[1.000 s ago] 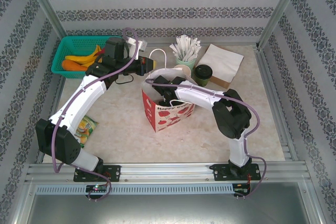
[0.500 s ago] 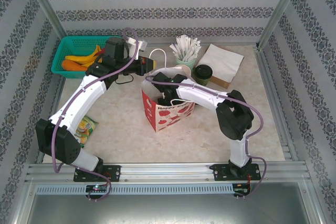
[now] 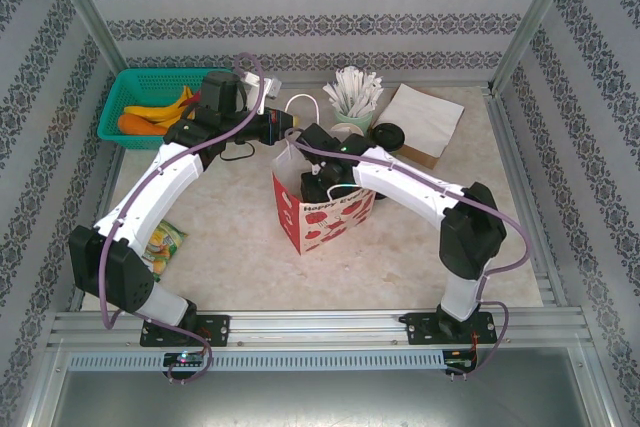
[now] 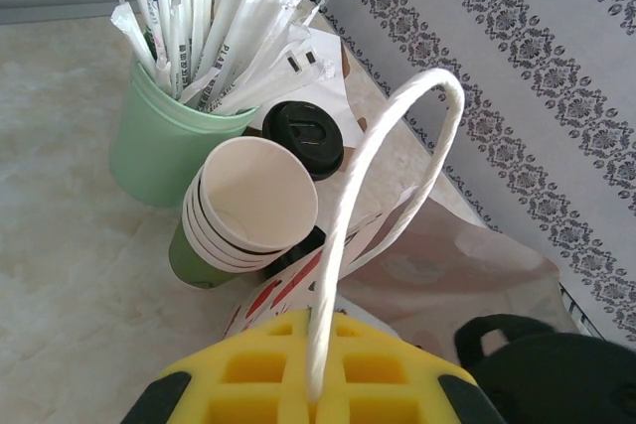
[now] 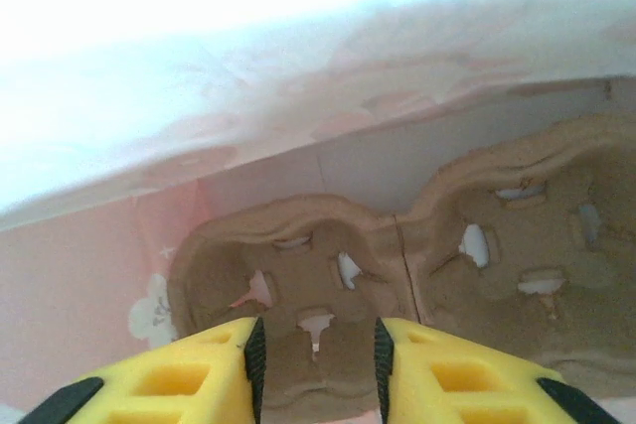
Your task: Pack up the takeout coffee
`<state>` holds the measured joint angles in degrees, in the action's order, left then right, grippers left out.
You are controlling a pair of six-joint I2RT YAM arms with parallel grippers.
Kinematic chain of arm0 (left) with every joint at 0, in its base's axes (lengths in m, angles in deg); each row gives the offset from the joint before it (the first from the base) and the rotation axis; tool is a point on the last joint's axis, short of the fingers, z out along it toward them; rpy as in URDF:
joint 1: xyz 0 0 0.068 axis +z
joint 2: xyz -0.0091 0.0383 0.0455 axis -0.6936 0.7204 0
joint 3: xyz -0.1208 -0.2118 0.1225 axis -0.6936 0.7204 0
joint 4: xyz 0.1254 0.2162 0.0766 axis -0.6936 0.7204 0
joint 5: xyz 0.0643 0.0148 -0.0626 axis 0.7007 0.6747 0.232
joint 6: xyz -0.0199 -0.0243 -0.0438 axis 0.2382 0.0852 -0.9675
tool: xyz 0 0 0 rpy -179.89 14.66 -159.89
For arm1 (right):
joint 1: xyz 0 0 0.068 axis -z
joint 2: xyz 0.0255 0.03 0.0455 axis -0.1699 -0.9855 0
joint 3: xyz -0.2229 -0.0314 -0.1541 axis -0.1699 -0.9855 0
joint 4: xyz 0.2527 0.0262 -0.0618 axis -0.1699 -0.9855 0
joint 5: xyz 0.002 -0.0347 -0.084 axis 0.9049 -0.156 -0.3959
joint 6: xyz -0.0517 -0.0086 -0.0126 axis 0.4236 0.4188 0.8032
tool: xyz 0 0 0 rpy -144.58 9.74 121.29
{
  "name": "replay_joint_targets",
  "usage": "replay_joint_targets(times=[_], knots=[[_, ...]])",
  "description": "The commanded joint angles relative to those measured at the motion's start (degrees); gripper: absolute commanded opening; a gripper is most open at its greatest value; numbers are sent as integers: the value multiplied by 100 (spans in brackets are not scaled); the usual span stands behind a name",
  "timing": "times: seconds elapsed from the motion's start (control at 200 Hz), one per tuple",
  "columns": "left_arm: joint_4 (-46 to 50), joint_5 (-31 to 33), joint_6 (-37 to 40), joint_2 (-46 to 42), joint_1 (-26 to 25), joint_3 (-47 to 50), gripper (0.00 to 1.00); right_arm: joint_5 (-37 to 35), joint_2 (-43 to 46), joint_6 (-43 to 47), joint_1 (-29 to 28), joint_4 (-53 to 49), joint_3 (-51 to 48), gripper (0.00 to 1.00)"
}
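On the desk [image 3: 230, 237] the red-and-white bag [image 3: 325, 219] stood upright with its mouth open. The left gripper [image 4: 313, 394] was clenched on its white handle [image 4: 417, 116], holding that loop up. The right gripper [image 5: 316, 364] was down inside the bag, and its fingers looked open above the pulp tray [image 5: 477, 215], so the step in hand was judged to be leaving the tray on the bag's floor. The tray's long axis ran left to right across the right wrist view, its two wells side by side and opening toward that camera. Outside the bag, just beside the green cup of straws [image 4: 159, 146], the paper cup [image 4: 260, 196] leaned off upright, its white mouth tipped up and toward the bag, with several nested rims showing. The black lid [image 4: 303, 131] sat on a green cup just beside it. The next move likely called for lifting straight out past the paper walls, then fetching the tilted cup without crushing it
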<state>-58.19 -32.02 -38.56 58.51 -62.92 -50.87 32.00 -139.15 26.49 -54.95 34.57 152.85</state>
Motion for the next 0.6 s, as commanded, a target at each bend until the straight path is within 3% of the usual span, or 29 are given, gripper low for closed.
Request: replay_joint_targets(times=[0.0, 0.595], knots=[[79, -187, 68, 61, 53, -141, 0, -279, 342, -105, -71, 43, 199, 40], [118, -335, 172, 13, 52, -176, 0, -519, 1540, 360, -71, 1178, -213, 68]])
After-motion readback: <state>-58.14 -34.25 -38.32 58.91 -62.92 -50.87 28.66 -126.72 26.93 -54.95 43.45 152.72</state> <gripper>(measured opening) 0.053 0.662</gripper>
